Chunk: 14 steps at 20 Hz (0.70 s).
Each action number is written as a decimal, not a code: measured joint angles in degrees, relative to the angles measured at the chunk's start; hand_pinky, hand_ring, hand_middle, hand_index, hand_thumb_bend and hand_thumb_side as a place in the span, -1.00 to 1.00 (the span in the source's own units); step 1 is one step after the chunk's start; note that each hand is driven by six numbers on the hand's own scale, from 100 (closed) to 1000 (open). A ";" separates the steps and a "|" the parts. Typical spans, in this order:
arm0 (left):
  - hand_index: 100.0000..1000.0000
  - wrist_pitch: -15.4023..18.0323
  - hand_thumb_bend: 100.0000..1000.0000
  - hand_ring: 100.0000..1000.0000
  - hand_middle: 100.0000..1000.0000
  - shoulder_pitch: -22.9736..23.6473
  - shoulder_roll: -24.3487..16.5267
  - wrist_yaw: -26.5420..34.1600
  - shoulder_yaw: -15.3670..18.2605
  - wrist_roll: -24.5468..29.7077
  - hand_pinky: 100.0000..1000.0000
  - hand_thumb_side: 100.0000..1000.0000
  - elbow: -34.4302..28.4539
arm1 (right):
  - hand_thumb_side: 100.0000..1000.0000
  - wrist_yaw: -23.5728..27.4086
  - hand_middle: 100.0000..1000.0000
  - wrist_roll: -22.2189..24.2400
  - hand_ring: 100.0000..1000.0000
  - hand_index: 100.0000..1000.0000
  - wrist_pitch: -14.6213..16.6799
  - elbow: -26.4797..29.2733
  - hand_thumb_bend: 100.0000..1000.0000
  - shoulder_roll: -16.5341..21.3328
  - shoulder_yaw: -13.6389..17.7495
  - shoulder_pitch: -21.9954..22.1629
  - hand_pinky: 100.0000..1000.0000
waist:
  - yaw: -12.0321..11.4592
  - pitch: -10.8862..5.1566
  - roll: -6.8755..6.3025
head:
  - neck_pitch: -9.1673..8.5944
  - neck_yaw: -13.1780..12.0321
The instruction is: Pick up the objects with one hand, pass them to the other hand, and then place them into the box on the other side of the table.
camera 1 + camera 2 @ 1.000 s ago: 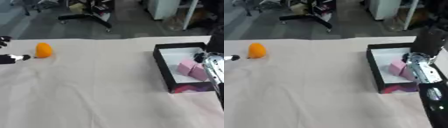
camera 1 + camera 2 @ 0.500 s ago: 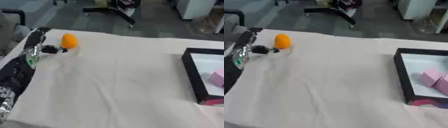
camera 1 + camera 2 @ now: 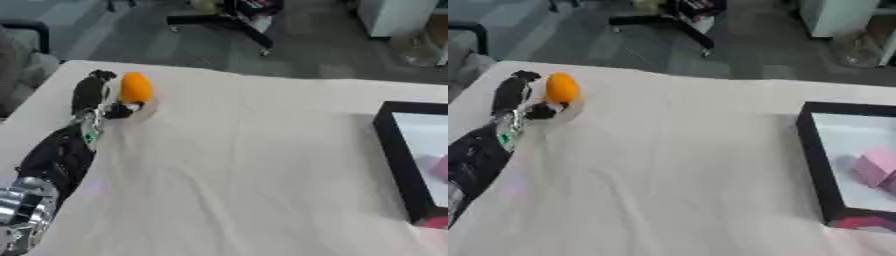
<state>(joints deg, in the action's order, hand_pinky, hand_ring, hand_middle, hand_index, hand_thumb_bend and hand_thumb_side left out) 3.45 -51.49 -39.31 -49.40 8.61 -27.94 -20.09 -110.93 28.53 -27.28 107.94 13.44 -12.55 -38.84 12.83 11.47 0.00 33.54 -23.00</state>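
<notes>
A small orange object (image 3: 136,87) stands on the white cloth at the far left of the table. My left hand (image 3: 92,97) is right beside it, fingers stretched up along its left side and the thumb tip just below it; nothing is curled round the orange object. A black box (image 3: 833,165) with a white floor lies at the right edge, holding pink blocks (image 3: 877,167). My right hand shows in neither view.
The white cloth (image 3: 245,170) covers the table, with wrinkles across its middle. Beyond the far edge are a grey floor and an office chair base (image 3: 223,20). A dark chair (image 3: 22,45) stands off the left corner.
The camera has swung left, so the box slid to the right edge and my right arm left the view. My left hand has closed in on the orange object.
</notes>
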 measured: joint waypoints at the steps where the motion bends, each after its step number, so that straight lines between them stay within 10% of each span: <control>1: 0.42 0.65 -0.04 0.20 0.16 -0.03 0.01 1.03 0.02 0.62 0.52 -0.53 0.15 | -0.53 0.13 0.77 -0.10 0.78 1.00 -0.16 0.02 -0.96 -0.06 -0.06 0.00 0.75 | 0.11 0.05 0.04 | -0.18 -0.08; 9: -0.15 5.08 -1.00 -0.30 -0.41 -0.67 0.11 10.36 0.45 5.58 0.29 -1.00 0.21 | -0.53 0.88 0.75 -0.43 0.77 1.00 -1.22 0.04 -1.00 -0.42 -0.20 0.05 0.75 | 0.67 0.34 0.35 | -0.95 -0.29; 14: -0.47 5.74 -1.00 -0.54 -0.75 -0.76 0.57 16.35 1.12 3.91 0.17 -0.66 -1.61 | -0.54 1.11 0.75 -0.54 0.77 1.00 -1.73 -0.07 -1.00 -0.42 -0.20 0.34 0.75 | 0.71 0.41 0.52 | -0.95 -0.42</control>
<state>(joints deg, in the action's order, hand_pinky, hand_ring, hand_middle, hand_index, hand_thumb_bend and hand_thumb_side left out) 9.20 -52.25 -38.74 -33.05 9.73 -24.03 -21.70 -109.82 27.99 -29.00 107.88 13.02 -12.76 -38.50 13.54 11.88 0.51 32.59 -23.42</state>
